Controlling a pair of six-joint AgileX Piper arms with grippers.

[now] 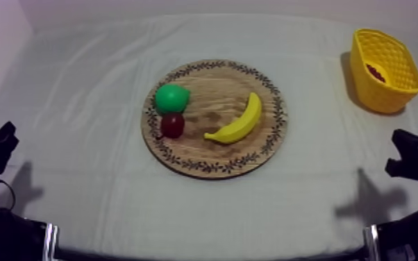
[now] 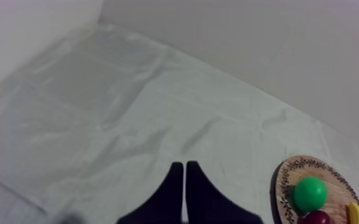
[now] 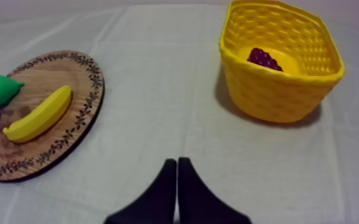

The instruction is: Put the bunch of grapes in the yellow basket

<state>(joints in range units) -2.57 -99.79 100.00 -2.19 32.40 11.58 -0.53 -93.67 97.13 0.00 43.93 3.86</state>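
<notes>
- We are finding the bunch of grapes (image 3: 264, 58) lying inside the yellow basket (image 3: 277, 98), on its floor, dark purple against the yellow weave.
- The yellow basket is standing upright on the bench (image 1: 80, 104) at our right, toward the far edge, well apart from the wooden board (image 1: 215, 87).
- The wooden board is sitting in the middle of the bench and carrying three toy fruits. A green pear (image 1: 171, 98) and a small red fruit (image 1: 173, 125) are sitting just beside each other. A banana (image 1: 239, 121) is lying at a slant on the other half, apart from both.
- Our left hand (image 2: 184, 167) is hanging over the grey-white cloth at our left side. Its two black fingers are pressing together into a narrow wedge and holding nothing, with the board's patterned rim off to one side.
- Our right hand (image 3: 176, 162) is hovering over bare cloth, facing the gap between the board and the basket. Its fingers are likewise lying closed together with nothing between them.
</notes>
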